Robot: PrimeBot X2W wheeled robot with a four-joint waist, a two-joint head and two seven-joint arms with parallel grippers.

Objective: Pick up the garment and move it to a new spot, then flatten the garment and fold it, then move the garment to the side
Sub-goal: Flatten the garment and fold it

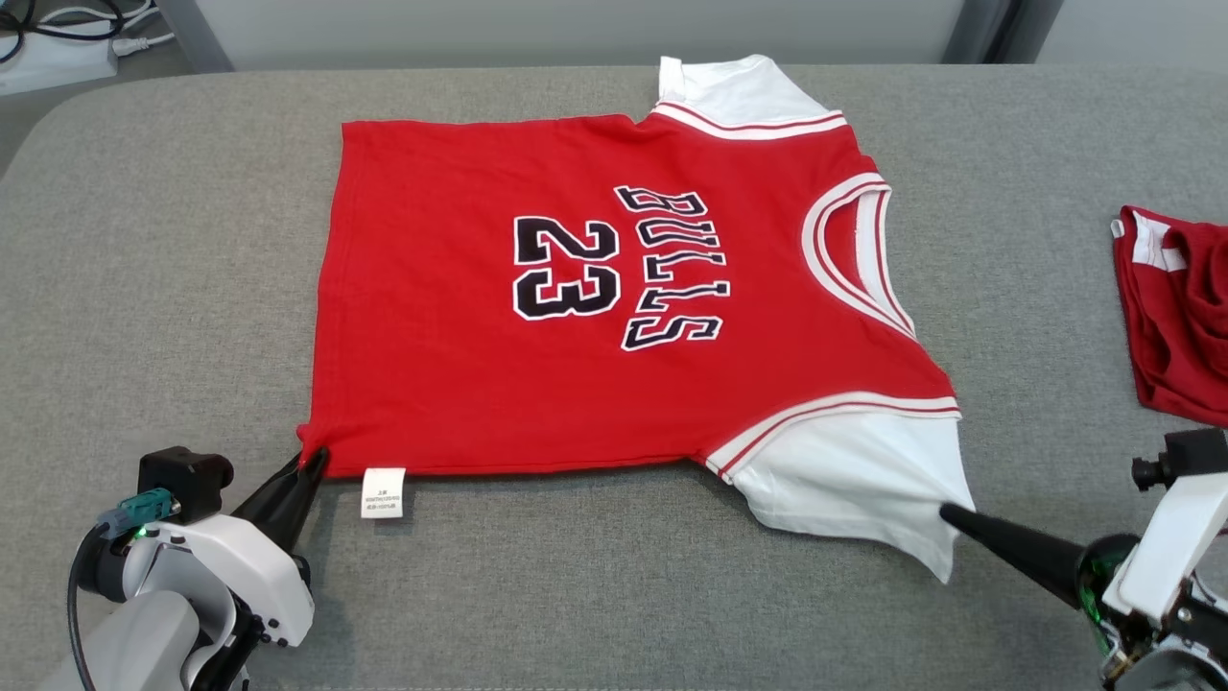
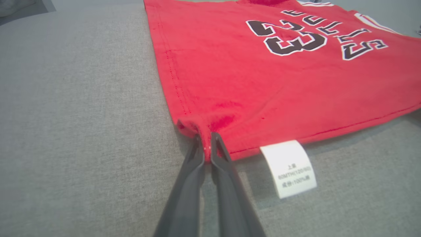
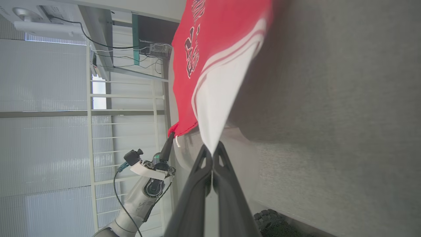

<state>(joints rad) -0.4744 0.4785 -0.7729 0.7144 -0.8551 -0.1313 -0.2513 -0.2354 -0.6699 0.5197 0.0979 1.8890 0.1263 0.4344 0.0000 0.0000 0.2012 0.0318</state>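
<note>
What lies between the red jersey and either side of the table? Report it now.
The left gripper pinches the jersey at its hem corner, the right gripper at its white sleeve; nothing lies between. Toward the robot's right, a crumpled red garment lies on the table. Toward the left, nothing visible stands in the way.

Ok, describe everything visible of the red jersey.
The jersey is red, knit-looking cloth with white sleeves, red-and-white striped trim at armholes and neck, and black white-edged BULLS and 23 on the chest. It lies spread flat, print up, on the grey table, neck toward the robot's right. A white care label sticks out at the near edge. The left gripper pinches its near hem corner; the right gripper pinches the near sleeve's edge.
</note>
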